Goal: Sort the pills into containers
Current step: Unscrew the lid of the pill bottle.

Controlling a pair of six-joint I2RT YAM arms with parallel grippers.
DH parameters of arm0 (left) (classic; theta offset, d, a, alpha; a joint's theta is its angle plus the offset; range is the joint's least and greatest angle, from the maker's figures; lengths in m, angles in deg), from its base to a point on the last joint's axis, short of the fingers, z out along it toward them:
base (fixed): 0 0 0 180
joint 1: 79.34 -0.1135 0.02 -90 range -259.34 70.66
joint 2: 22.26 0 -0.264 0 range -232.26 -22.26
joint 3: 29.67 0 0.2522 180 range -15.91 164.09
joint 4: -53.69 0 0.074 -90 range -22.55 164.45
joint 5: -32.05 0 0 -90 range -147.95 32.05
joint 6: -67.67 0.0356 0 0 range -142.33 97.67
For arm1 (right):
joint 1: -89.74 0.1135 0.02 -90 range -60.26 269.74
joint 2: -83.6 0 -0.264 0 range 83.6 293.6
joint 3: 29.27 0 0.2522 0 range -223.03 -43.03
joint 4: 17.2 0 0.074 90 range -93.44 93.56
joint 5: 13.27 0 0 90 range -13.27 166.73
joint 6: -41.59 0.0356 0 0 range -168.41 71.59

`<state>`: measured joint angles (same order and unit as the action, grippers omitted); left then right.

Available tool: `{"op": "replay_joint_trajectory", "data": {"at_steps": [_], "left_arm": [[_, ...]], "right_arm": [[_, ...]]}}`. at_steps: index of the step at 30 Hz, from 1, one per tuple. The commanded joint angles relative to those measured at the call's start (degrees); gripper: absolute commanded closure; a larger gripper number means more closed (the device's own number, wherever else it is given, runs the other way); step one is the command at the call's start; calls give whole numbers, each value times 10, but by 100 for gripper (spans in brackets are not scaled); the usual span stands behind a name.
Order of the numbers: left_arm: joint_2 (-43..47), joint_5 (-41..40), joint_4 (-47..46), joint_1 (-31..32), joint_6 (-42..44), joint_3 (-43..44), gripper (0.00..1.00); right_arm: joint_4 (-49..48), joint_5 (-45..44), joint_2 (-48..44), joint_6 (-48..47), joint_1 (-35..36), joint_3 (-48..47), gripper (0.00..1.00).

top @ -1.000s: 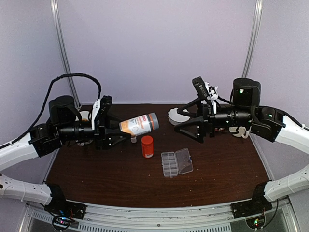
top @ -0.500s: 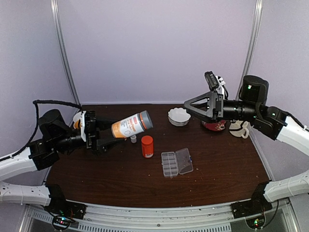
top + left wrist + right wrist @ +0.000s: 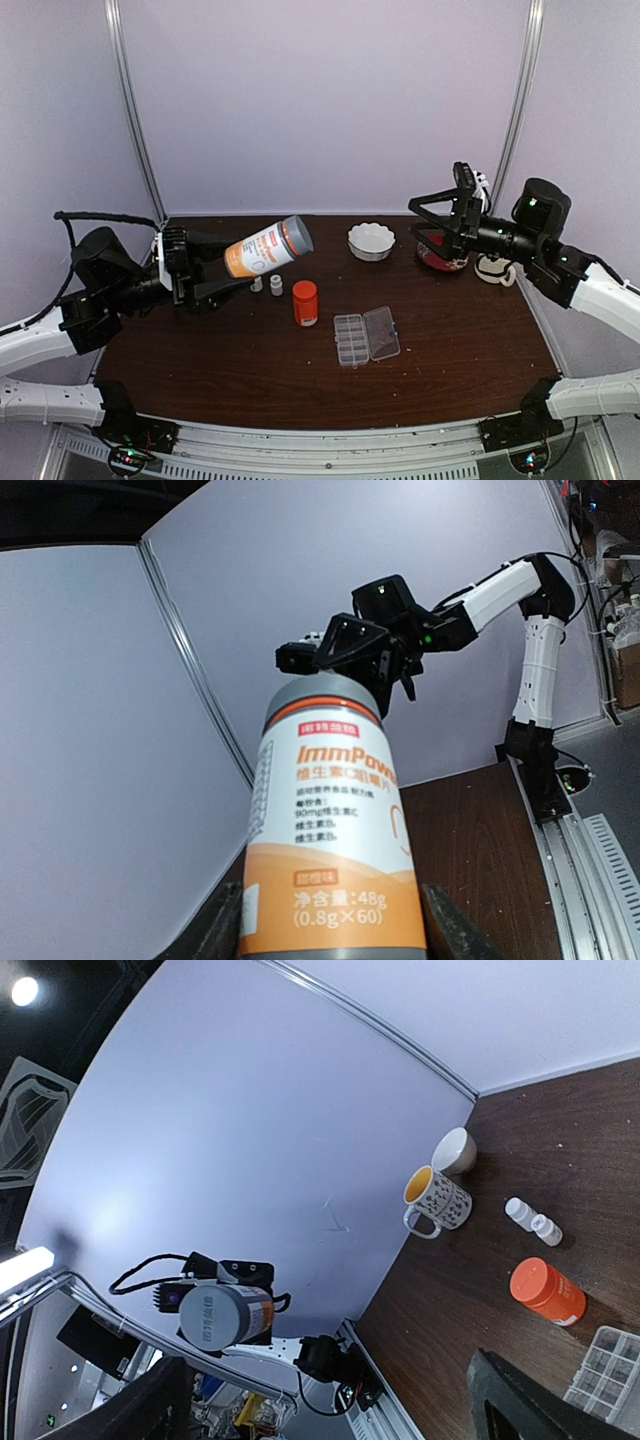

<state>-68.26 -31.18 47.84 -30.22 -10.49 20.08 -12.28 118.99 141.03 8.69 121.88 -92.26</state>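
My left gripper (image 3: 212,268) is shut on a large white-and-orange bottle with a grey cap (image 3: 266,248) and holds it tilted above the table's left side. In the left wrist view the bottle (image 3: 335,820) fills the space between both fingers (image 3: 218,928). My right gripper (image 3: 434,222) is open and empty, raised over the back right. The clear organizer box (image 3: 366,337) lies open at the table's middle, its corner showing in the right wrist view (image 3: 610,1360). No pills are visible.
A small orange bottle (image 3: 305,302) and two tiny white bottles (image 3: 266,285) stand left of the organizer. A white bowl (image 3: 371,241), a red bowl (image 3: 441,259) and a white mug (image 3: 495,268) sit at the back right. A patterned mug (image 3: 435,1198) stands at the back left.
My left arm has drawn back to the left, the bottle going with it. My right arm has pulled back to the right, uncovering the white bowl.
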Motion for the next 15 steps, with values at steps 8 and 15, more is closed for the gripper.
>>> {"op": "replay_joint_trajectory", "data": {"at_steps": [8, 15], "left_arm": [[-6, 5, -59, 2, 9, -3, 100], [-13, 10, -61, 1, 16, -2, 100]], "right_arm": [[-179, -25, -41, 103, -40, 83, 0], [-75, -91, -43, 38, 6, 38, 0]]}}
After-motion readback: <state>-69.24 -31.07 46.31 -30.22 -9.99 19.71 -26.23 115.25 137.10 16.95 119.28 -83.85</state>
